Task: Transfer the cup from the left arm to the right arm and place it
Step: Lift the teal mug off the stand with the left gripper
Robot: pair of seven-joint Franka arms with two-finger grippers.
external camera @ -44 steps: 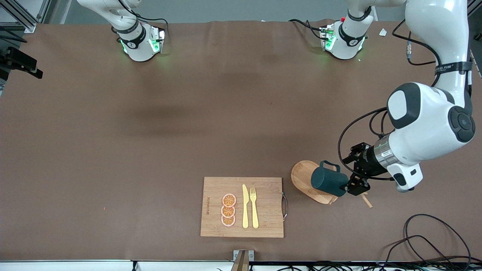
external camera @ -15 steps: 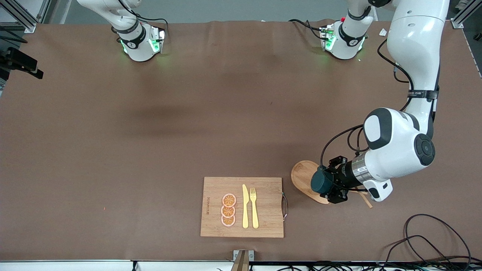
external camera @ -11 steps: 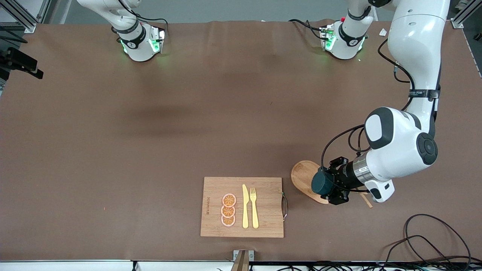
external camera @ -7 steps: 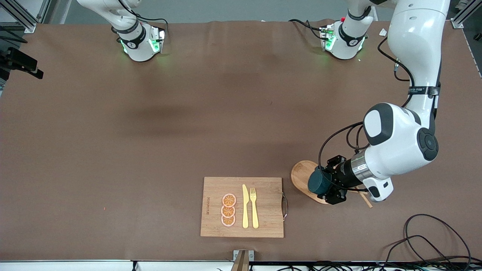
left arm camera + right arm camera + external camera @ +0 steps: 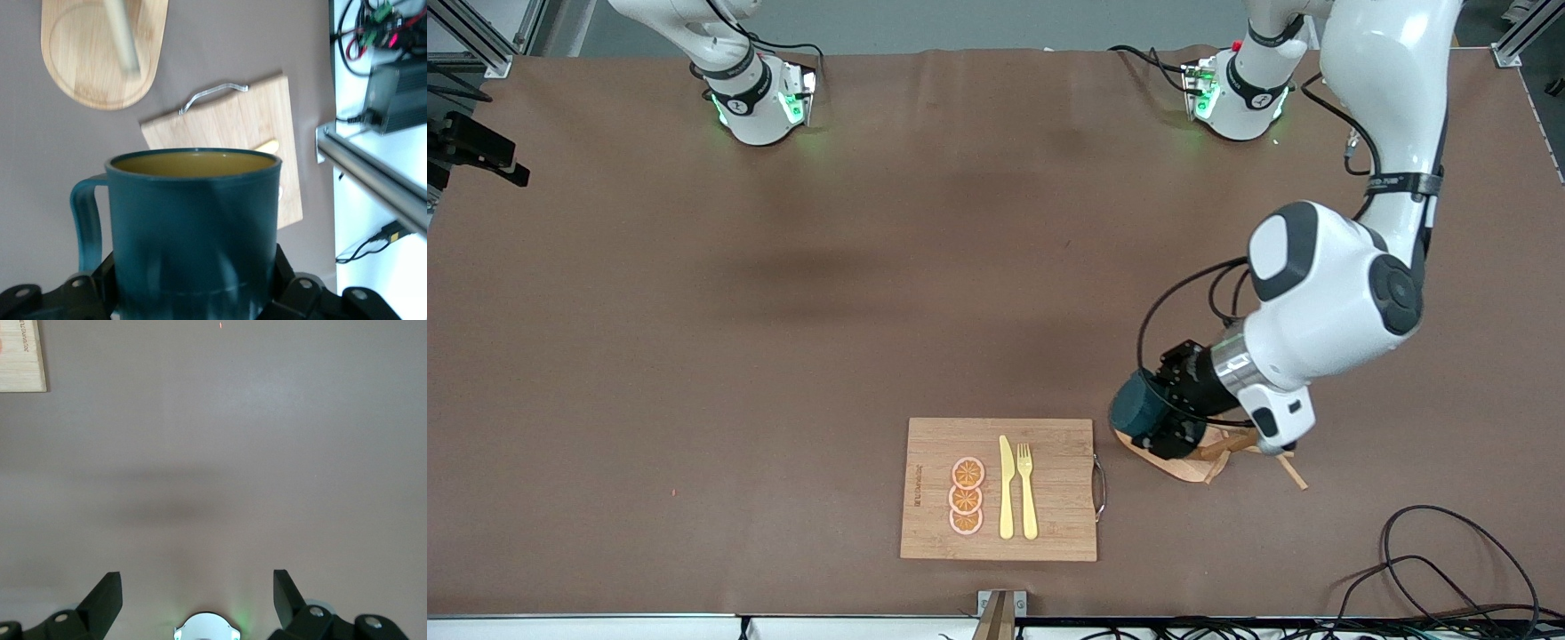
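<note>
On a brown table (image 5: pixel 960 267) with a board (image 5: pixel 999 489) and an oval tray (image 5: pixel 1183 458), the left gripper (image 5: pixel 1160 418) clenches the cup (image 5: pixel 1136 413) above the tray, while the right gripper (image 5: pixel 198 597) waits spread wide over bare table.

Even overhead light, soft shadows

text: none legible | wooden board (image 5: pixel 998 489): printed mark, unreadable | labels: none

L hand (image 5: pixel 1158 416) clamped tight, wrist mostly down (arm bent low); R hand (image 5: pixel 197 595) spread wide, waiting.
</note>
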